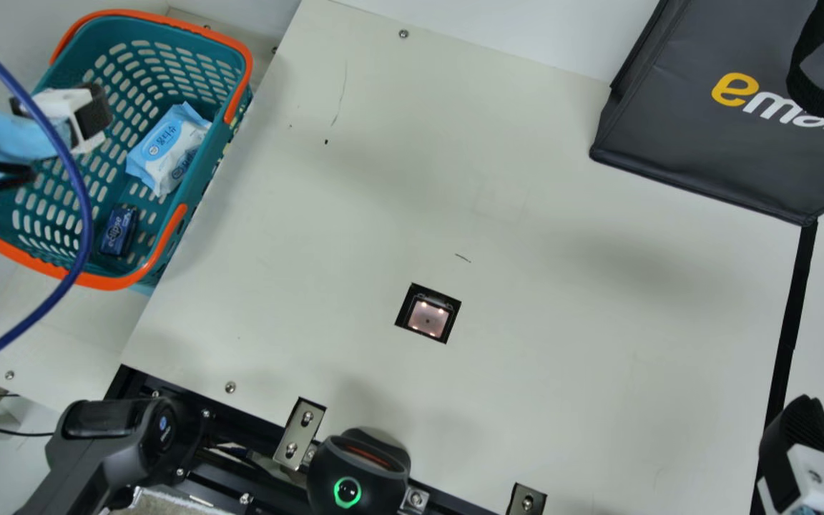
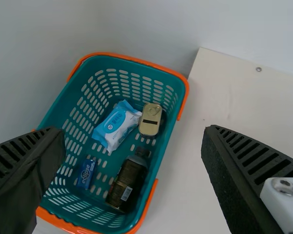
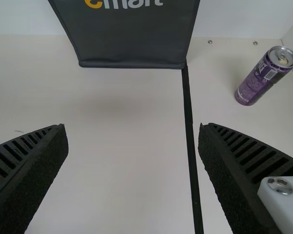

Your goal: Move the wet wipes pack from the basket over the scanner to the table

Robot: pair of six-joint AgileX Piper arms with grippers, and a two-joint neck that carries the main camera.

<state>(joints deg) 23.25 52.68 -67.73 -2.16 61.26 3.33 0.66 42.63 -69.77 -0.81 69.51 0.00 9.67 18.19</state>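
"Where was the wet wipes pack (image 2: 116, 126)?"

"In the basket (image 2: 127, 57), just beside 1 gold-topped tin (image 2: 150, 119). The left gripper (image 2: 133, 138) had its 2 fingers spread wide, gripping nothing. The right gripper (image 3: 133, 131) was parted and empty too."

"So what could have gone wrong?"

"1 finger might have come down on that tin and spoiled the grip. Pinched at 1 end, the soft wrapper might have buckled and slipped. And with its code turned away, the pack could have crossed the scanner (image 1: 428, 318) unread before reaching the table (image 1: 562, 250)."
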